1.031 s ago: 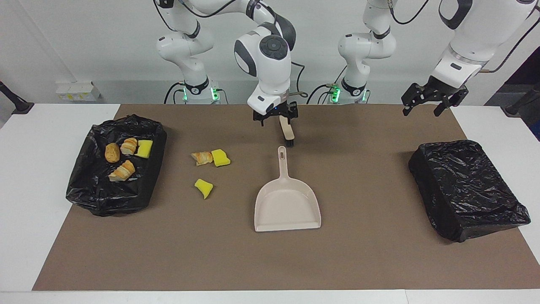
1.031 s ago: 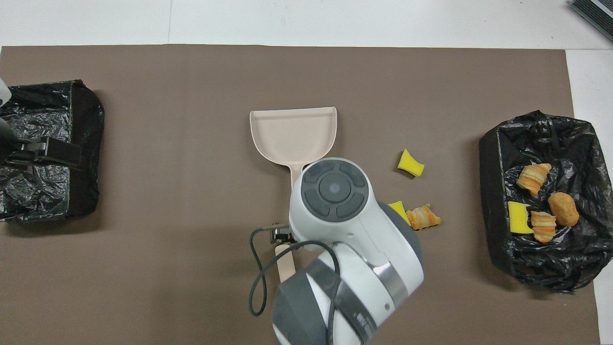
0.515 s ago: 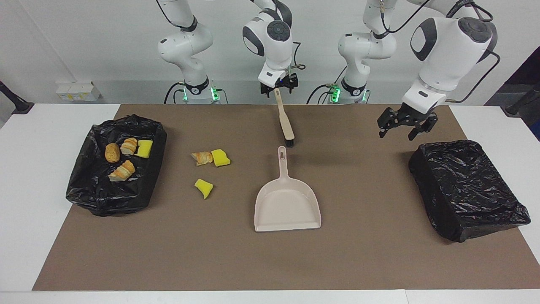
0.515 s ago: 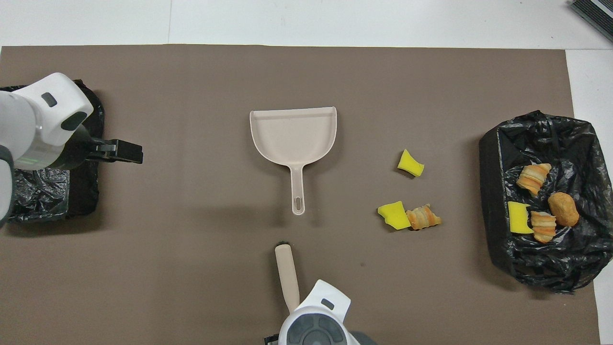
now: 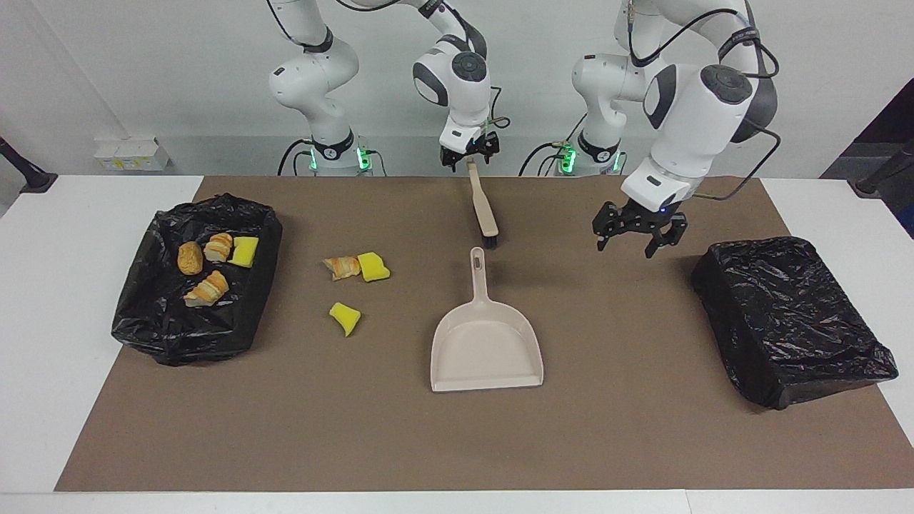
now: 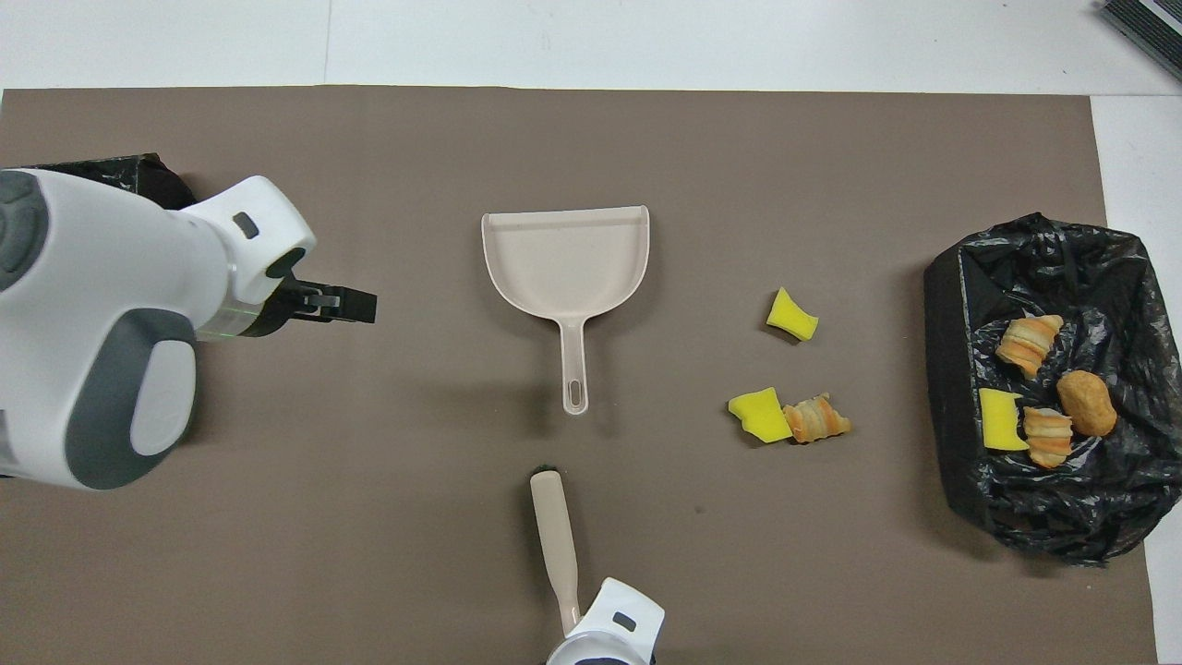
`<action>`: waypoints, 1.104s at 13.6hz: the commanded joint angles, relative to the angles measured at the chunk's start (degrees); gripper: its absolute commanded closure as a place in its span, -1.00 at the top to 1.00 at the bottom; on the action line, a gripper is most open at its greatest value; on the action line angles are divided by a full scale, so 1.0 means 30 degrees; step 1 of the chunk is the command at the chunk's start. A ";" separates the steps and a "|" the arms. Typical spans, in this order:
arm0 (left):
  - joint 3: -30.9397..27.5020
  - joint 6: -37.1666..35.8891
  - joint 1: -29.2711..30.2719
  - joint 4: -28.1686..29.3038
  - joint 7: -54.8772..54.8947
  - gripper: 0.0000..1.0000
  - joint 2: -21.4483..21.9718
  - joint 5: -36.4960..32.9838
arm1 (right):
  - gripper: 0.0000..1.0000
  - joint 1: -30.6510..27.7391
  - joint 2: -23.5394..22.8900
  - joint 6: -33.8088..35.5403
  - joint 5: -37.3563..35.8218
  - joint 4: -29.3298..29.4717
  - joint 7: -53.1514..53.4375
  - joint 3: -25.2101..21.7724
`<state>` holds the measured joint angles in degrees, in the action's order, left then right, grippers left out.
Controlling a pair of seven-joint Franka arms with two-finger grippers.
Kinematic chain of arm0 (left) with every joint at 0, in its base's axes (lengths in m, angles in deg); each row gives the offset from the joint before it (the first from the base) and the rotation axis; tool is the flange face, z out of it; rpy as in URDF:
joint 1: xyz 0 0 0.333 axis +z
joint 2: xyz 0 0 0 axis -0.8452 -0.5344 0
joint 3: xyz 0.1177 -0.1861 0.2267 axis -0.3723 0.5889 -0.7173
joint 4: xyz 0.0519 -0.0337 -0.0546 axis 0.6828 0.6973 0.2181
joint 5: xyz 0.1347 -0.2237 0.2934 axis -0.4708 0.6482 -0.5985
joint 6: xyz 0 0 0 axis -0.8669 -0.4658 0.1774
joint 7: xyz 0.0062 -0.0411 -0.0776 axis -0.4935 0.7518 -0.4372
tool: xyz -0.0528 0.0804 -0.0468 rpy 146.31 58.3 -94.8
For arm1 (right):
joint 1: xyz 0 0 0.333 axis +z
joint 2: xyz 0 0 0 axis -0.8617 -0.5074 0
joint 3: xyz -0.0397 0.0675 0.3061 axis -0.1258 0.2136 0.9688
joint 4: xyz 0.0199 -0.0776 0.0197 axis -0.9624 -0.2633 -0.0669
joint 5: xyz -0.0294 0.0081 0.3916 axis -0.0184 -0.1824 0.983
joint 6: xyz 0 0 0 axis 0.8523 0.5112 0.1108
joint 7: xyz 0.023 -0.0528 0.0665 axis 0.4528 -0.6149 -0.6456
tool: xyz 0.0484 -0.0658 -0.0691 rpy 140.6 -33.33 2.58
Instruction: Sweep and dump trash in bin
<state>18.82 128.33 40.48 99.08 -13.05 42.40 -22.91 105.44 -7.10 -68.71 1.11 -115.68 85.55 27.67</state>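
Over the brown mat between the dustpan and a closed black bag, the left gripper is held with fingers spread, empty. At the brush handle's end, the right gripper is seen, fingers apart. Three trash pieces are left on the mat beside the bin, where four are seen.

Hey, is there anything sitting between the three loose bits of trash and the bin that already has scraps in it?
Nothing visible: only bare mat lies between the three loose bits and that bin.

Four croissant chunks, three yellow sponge pieces, two black-lined bins, one dustpan, one brush
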 commanded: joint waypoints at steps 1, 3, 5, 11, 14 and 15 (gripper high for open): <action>-0.0280 0.1724 -0.2108 0.0171 -0.1731 1.00 -0.1367 0.0039 | -0.04 0.0040 -0.0158 -0.0440 0.0489 -0.0213 -0.0295 -0.0108; -0.0280 0.2516 -0.3280 0.0112 -0.3018 1.00 -0.2131 -0.0049 | -0.73 0.0070 -0.0219 -0.0586 0.0489 -0.0214 -0.0237 -0.0108; -0.0280 0.2666 -0.4364 0.0141 -0.3434 1.00 -0.2718 -0.0079 | -1.00 0.0099 -0.0393 -0.0470 0.0489 -0.0127 0.0083 -0.0108; -0.0367 0.5009 -0.7527 -0.0033 -0.7735 1.00 -0.4826 -0.0108 | -1.00 -0.0280 0.1444 0.1924 0.0401 0.0226 0.1375 -0.0313; -0.0339 0.5948 -0.8266 -0.0532 -1.0488 0.84 -0.6089 -0.1188 | -1.00 -0.1772 0.3349 0.5058 -0.0153 0.0226 0.1053 -0.0313; -0.0368 0.5802 -0.8266 -0.0562 -1.1018 0.69 -0.6060 -0.1221 | -1.00 -0.2530 0.4167 0.6372 -0.0736 0.0226 0.0821 -0.0313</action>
<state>18.91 145.45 16.61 98.72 -42.74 25.16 -25.06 100.93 0.32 -54.43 0.50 -114.22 88.65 26.57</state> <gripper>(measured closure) 0.066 0.740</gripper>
